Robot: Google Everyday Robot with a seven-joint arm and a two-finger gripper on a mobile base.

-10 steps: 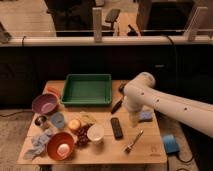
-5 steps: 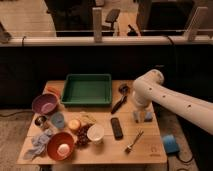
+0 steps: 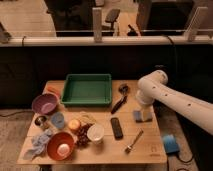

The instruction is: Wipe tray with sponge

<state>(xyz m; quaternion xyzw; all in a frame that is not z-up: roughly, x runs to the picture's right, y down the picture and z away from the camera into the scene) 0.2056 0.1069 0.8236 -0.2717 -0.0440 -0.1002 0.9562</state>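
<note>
The green tray (image 3: 87,90) sits at the back middle of the wooden table (image 3: 150,150), and nothing shows inside it. A blue sponge (image 3: 143,117) lies on the table near the right edge, to the right of the tray. My white arm comes in from the right and bends down. My gripper (image 3: 142,109) is right above the sponge, not touching it, and well clear of the tray.
A black brush (image 3: 121,97) lies between tray and sponge. A remote (image 3: 116,128), fork (image 3: 133,142), white cup (image 3: 95,133), purple bowl (image 3: 45,103), orange bowl (image 3: 61,146), blue cup (image 3: 58,120) and cloth (image 3: 37,145) fill the front and left. A blue object (image 3: 170,143) lies on the floor at right.
My arm has shifted a little, staying over the table's right side. The gripper now hangs over the sponge. The tray and other objects have not moved.
</note>
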